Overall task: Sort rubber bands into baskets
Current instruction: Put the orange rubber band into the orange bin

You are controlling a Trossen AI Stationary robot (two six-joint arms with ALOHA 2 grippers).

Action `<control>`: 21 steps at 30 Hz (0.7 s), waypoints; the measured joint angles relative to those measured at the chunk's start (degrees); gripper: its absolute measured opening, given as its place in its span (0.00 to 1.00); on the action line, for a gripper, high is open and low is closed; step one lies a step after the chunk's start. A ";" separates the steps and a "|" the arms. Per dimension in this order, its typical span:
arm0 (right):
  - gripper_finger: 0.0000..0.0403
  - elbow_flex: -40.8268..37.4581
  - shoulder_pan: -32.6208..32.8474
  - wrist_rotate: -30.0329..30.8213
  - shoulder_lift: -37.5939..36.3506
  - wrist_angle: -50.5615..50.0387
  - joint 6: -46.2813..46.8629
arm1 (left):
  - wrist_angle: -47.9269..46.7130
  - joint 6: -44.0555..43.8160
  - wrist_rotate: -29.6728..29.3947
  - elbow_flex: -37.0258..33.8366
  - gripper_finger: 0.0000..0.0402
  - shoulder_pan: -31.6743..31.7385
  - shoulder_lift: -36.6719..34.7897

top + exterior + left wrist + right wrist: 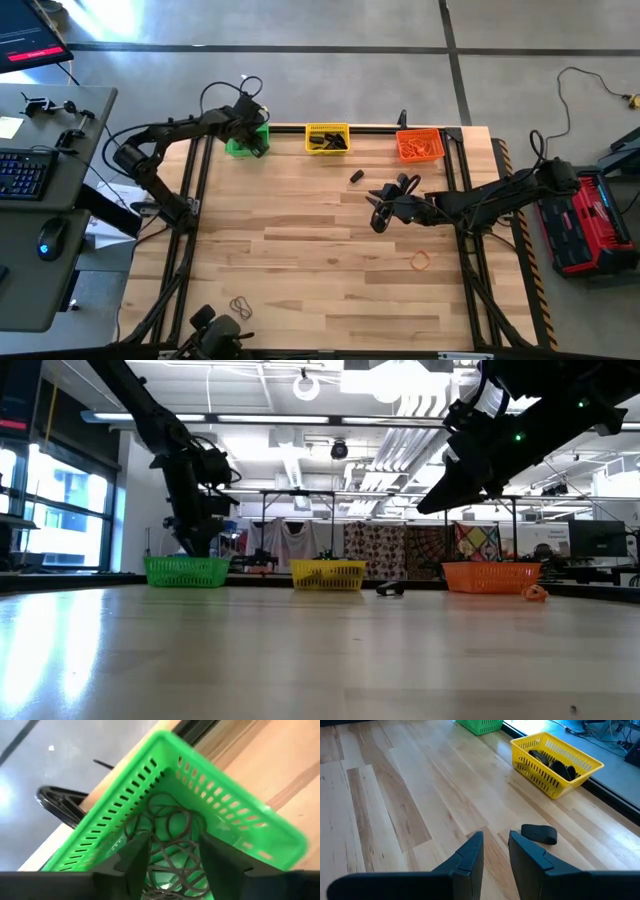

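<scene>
No legible writing, brand or label anywhere. Left gripper [170, 865] over green basket [235, 815] at the worktop's [330, 240] far edge, fingers [132, 862] spread, gripping nothing; thin dark rubber bands [172, 835] loose in basket between and below them. Right gripper [495, 852] raised above mid worktop, fingers [470, 852] slightly apart, nothing between; wide black band [538, 833] flat on wood just beyond. Yellow basket [555, 762] with black bands inside; orange basket [419, 145] to its right. Orange band [421, 262] and thin dark loops [240, 304] loose on worktop.

Left pincer [172, 857] open; right pincer [496, 851] hovers, slightly parted.
</scene>
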 joint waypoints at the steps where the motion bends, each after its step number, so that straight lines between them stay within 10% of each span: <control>1: 0.20 0.00 0.00 -0.01 0.00 0.00 0.00 | 0.04 0.01 -0.01 0.00 0.42 -0.15 -0.55; 21: 0.20 3.51 2.68 -8.34 -0.20 -9.37 -4.00 | 23.75 -5.43 0.94 -21.86 0.48 -19.86 -31.01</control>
